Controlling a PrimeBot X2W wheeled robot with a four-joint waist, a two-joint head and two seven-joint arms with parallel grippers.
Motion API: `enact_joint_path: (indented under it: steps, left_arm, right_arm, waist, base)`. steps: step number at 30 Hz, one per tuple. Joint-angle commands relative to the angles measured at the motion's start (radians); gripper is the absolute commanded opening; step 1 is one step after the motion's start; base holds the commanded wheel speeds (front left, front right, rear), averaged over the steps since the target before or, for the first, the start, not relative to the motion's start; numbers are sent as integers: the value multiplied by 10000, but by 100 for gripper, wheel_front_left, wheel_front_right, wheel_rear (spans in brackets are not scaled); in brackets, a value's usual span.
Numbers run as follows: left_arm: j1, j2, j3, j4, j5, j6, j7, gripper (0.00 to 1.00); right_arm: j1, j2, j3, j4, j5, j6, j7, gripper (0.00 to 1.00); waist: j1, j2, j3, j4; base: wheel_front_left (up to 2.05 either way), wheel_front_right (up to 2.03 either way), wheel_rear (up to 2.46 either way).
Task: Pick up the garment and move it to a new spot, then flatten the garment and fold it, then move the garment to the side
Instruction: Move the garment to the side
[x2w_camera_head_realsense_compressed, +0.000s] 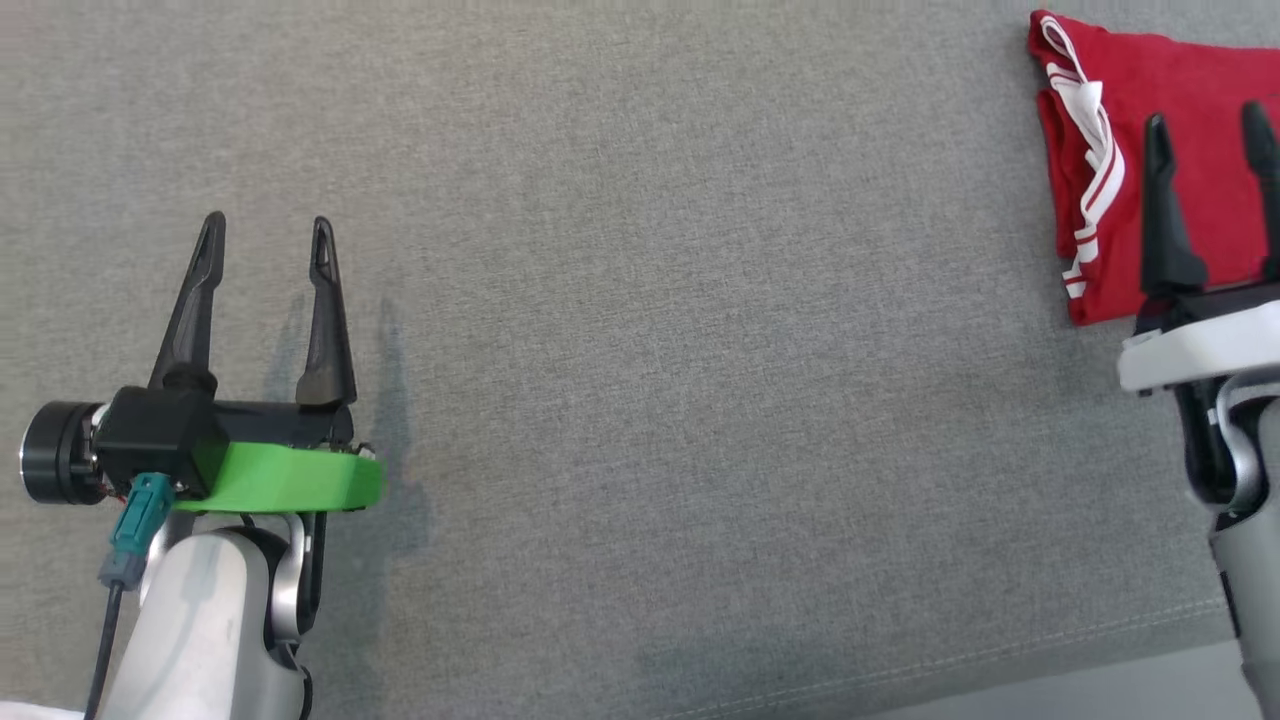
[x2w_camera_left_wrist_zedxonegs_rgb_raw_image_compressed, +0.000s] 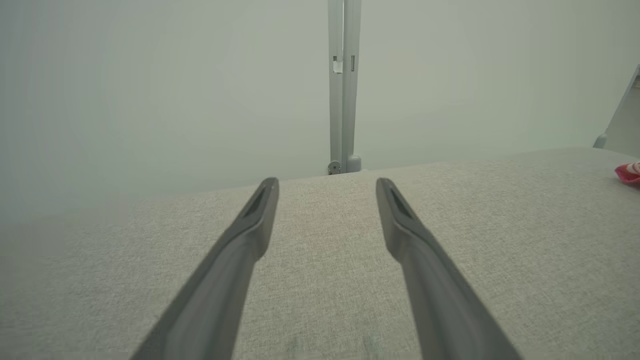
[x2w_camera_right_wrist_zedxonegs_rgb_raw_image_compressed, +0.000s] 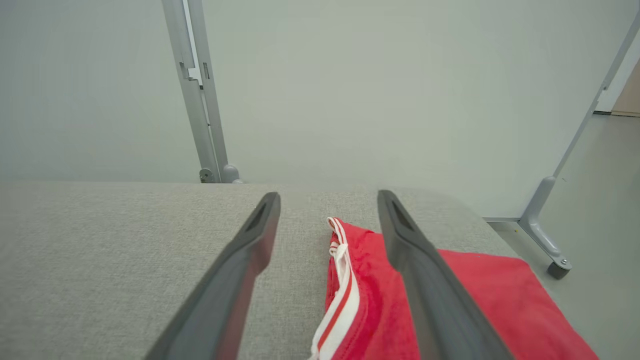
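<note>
Head view, nearest edge: the left gripper (x2w_camera_head_realsense_compressed: 268, 220) is hovering at the lower left on its pale forearm, above a green collar (x2w_camera_head_realsense_compressed: 285, 480). Its two dark fingers (x2w_camera_head_realsense_compressed: 190, 310) are standing fully spread and are gripping nothing, and they are throwing a faint shadow on the grey fabric surface (x2w_camera_head_realsense_compressed: 700, 350) just beside them. At the upper right, the right gripper (x2w_camera_head_realsense_compressed: 1206, 112) is rising from a white collar (x2w_camera_head_realsense_compressed: 1200, 350). Its fingers are likewise standing wide apart with nothing between them, and both are crossing in front of the near part of the red garment (x2w_camera_head_realsense_compressed: 1180, 70).

The garment is lying folded at the far right of the surface, well apart from the left gripper. Its white-striped edge (x2w_camera_head_realsense_compressed: 1095, 150) is facing the middle of the surface.

Left wrist view: the left gripper (x2w_camera_left_wrist_zedxonegs_rgb_raw_image_compressed: 326, 181) is pointing across bare grey fabric, jaws wide, while a corner of the garment (x2w_camera_left_wrist_zedxonegs_rgb_raw_image_compressed: 629, 174) is showing at the right margin.

Right wrist view: the right gripper (x2w_camera_right_wrist_zedxonegs_rgb_raw_image_compressed: 328, 195) is straddling the striped edge of the garment (x2w_camera_right_wrist_zedxonegs_rgb_raw_image_compressed: 475, 290). One finger (x2w_camera_right_wrist_zedxonegs_rgb_raw_image_compressed: 225, 290) is hanging over bare fabric and the other over red cloth. Whether either finger is touching the cloth cannot be told.

Beyond the surface, a pale partition (x2w_camera_right_wrist_zedxonegs_rgb_raw_image_compressed: 375, 90) is standing on grey posts (x2w_camera_right_wrist_zedxonegs_rgb_raw_image_compressed: 200, 100), and a wheeled foot (x2w_camera_right_wrist_zedxonegs_rgb_raw_image_compressed: 545, 250) is resting on the floor.
</note>
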Motion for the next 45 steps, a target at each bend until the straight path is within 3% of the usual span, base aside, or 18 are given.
enact_joint_path:
  steps: [1,11,22,45]
  left_arm:
    - [235,-42,92,162,-116,48,-99,100]
    - [978,-39,56,1031,-300,-100,-261,100]
    - [1564,-134,-160,1999,-490,-394,-332,100]
    - [1826,-26,-68,2787,-729,-630,-367,100]
  right_arm:
    - [389,214,93,-165,-58,-15,-40,100]
    - [1716,994,401,-247,-221,-15,-42,100]
    - [2782,1163,704,203,-289,-15,-30,100]
    - [3016,1128,796,503,-273,-15,-39,100]
  waist:
    - [1,0,-706,575]
    - [1,0,-1962,1023]
    - [1,0,-3477,1115]
    - [1,0,-4281,954]
  base:
    - [0,0,0]
    - [0,0,0]
    - [0,0,0]
    - [0,0,0]
